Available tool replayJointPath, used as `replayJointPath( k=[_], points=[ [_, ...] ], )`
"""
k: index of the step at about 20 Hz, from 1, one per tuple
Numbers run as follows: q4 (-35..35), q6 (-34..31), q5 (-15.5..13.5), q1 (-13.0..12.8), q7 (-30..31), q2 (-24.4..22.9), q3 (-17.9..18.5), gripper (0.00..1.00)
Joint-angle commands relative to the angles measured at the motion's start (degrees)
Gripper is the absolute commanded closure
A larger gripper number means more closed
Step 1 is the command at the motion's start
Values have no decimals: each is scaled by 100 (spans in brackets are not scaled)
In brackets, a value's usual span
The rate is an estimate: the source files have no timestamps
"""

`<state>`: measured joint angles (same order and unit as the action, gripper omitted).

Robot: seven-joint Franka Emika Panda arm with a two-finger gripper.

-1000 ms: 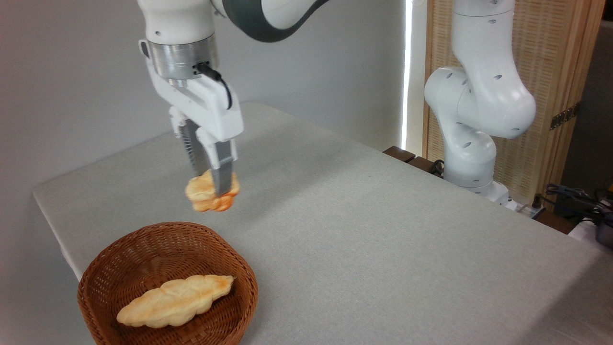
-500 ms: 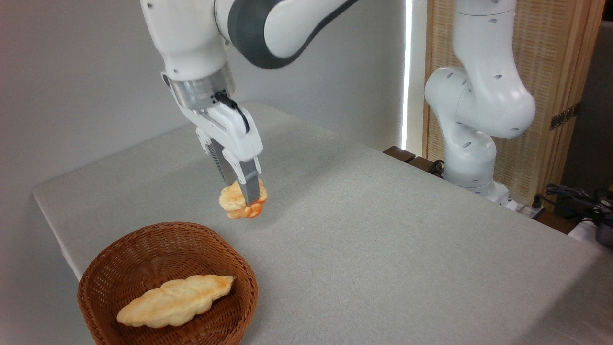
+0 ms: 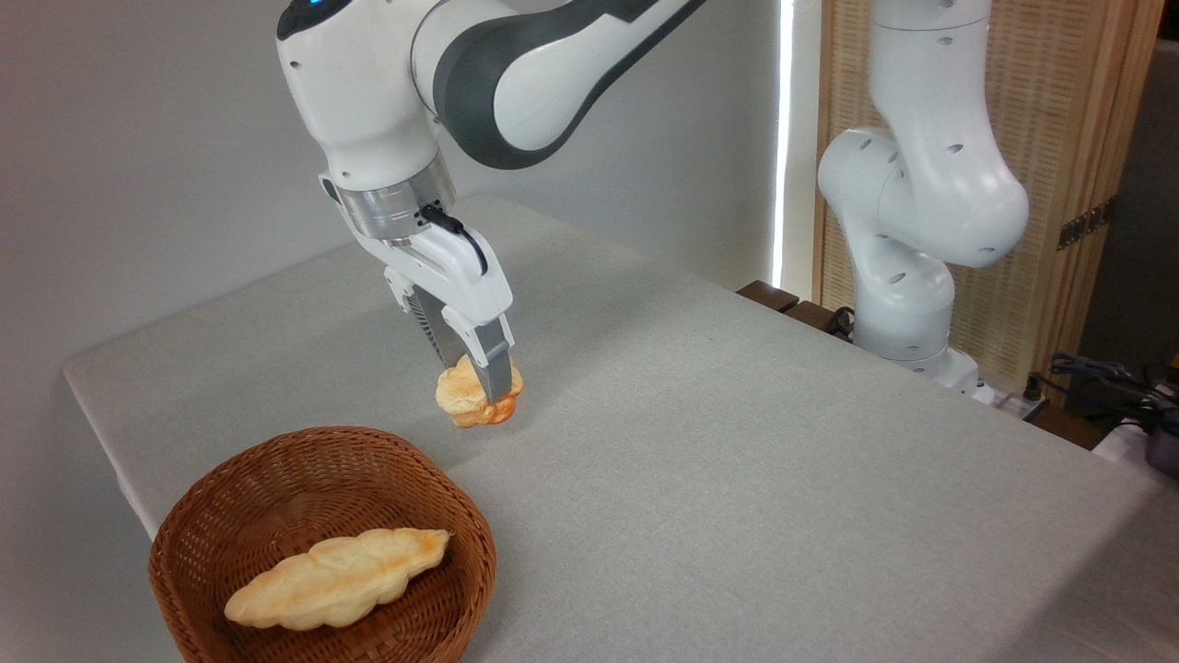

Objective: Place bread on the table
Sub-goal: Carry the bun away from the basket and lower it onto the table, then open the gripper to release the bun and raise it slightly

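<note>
Wicker basket (image 3: 184, 525) holds a long twisted loaf (image 3: 336, 577); fingers (image 3: 498, 376) pinch the bread (image 3: 465, 398).

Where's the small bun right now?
The bun is left of centre, pinched in the tool, low over the table, just beyond the basket.

Tool (image 3: 481, 385) grips bread (image 3: 465, 398) low over table (image 3: 737, 442).

A robotics lab setup: a white-and-grey jointed robot arm (image 3: 442, 83) is mounted beside a bare counter covered in light grey fabric (image 3: 737, 442), before plain grey walls (image 3: 138, 138), a woven bamboo screen (image 3: 1059, 138) and loose black cables (image 3: 1096, 373).
</note>
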<state>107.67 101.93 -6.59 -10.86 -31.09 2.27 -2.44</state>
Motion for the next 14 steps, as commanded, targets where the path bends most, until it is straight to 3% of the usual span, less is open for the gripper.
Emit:
replayJointPath(
  k=[1, 9, 14],
  points=[
    [35, 90, -9, -21, 77, -25, 16, 0],
    [-35, 125, 26, -21, 33, -95, 16, 0],
    [-351, 142, 421, 31, 6, -139, 121, 0]
  ],
)
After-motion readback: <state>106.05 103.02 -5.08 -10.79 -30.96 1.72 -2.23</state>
